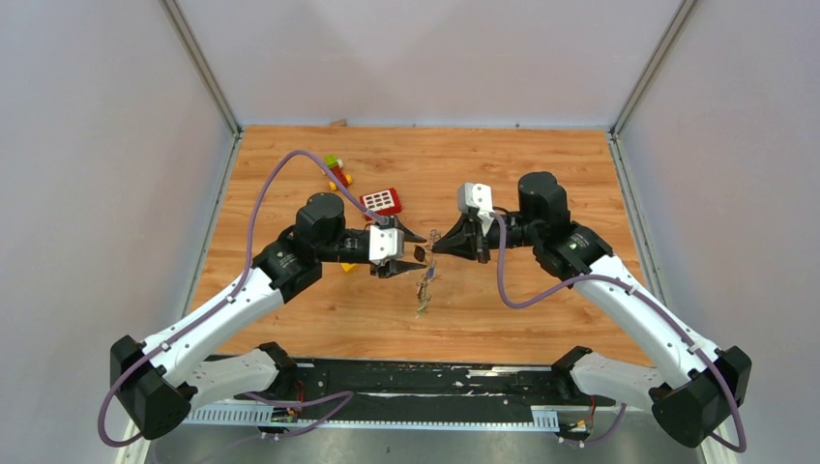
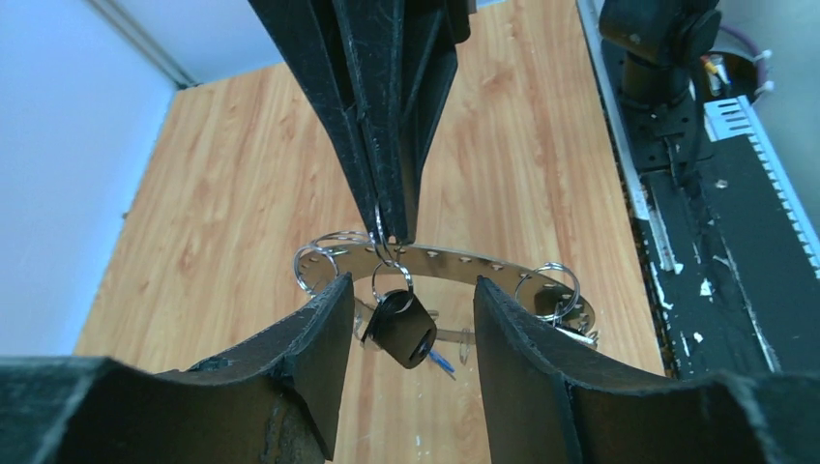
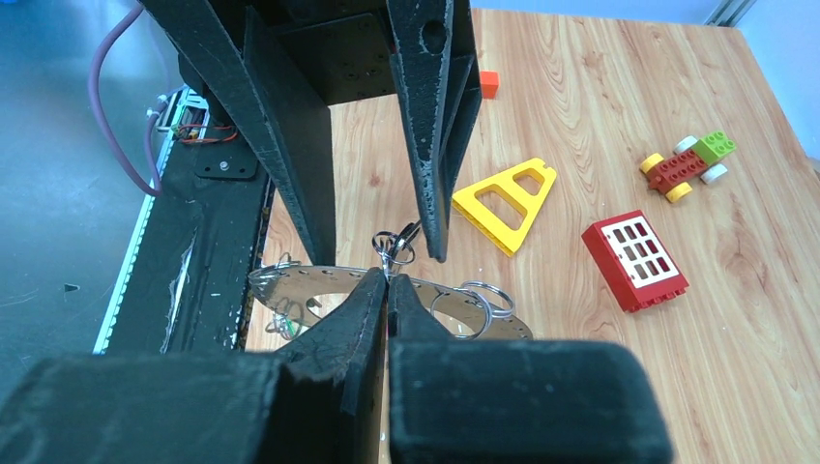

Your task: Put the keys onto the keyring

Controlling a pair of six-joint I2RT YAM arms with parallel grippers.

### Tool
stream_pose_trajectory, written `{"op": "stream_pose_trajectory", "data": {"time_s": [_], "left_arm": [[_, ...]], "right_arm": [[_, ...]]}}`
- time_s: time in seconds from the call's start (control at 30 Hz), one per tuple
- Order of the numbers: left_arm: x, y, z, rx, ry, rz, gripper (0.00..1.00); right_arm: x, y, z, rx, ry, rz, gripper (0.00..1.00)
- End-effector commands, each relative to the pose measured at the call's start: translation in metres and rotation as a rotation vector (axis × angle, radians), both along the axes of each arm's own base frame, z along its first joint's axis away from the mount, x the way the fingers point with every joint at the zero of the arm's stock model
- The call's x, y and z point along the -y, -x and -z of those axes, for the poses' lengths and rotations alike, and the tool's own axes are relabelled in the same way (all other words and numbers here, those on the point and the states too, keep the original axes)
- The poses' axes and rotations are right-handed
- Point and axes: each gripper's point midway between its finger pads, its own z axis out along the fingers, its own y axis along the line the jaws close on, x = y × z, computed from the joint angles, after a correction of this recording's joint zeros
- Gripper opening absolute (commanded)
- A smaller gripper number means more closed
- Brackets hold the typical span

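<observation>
The keyring (image 2: 464, 262), a flat grey metal ring with small holes along its rim, hangs in the air over the table. My right gripper (image 3: 389, 277) is shut on its rim, seen from above at the right gripper (image 1: 437, 245). A black-headed key (image 2: 406, 326) dangles from a small split ring on the keyring. My left gripper (image 2: 411, 284) is open, with a finger on each side of that key and a gap on both sides. A blue key tip (image 2: 441, 361) shows below it. Other small split rings (image 2: 547, 289) hang on the rim.
On the wood table lie a yellow triangular block (image 3: 503, 198), a red window brick (image 3: 633, 259), a small toy-brick car (image 3: 688, 164) and an orange block (image 3: 488, 84). Grey walls enclose the table on three sides. The black base plate (image 1: 416, 379) runs along the near edge.
</observation>
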Motion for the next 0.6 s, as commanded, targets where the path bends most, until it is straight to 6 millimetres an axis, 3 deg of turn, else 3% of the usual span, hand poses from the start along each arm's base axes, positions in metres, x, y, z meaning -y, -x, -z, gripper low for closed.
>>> {"op": "stream_pose_trajectory", "data": {"time_s": [0.0, 0.27, 0.57], "left_arm": [[0.007, 0.01, -0.029, -0.017, 0.071, 0.067, 0.55], [0.009, 0.011, -0.038, -0.034, 0.101, 0.069, 0.55], [0.011, 0.003, -0.04, -0.066, 0.123, 0.026, 0.44]], "right_arm": [[-0.001, 0.004, -0.018, 0.05, -0.06, -0.04, 0.0], [0.001, 0.002, -0.009, 0.046, -0.046, -0.047, 0.0], [0.001, 0.001, -0.005, 0.045, -0.041, -0.051, 0.0]]}}
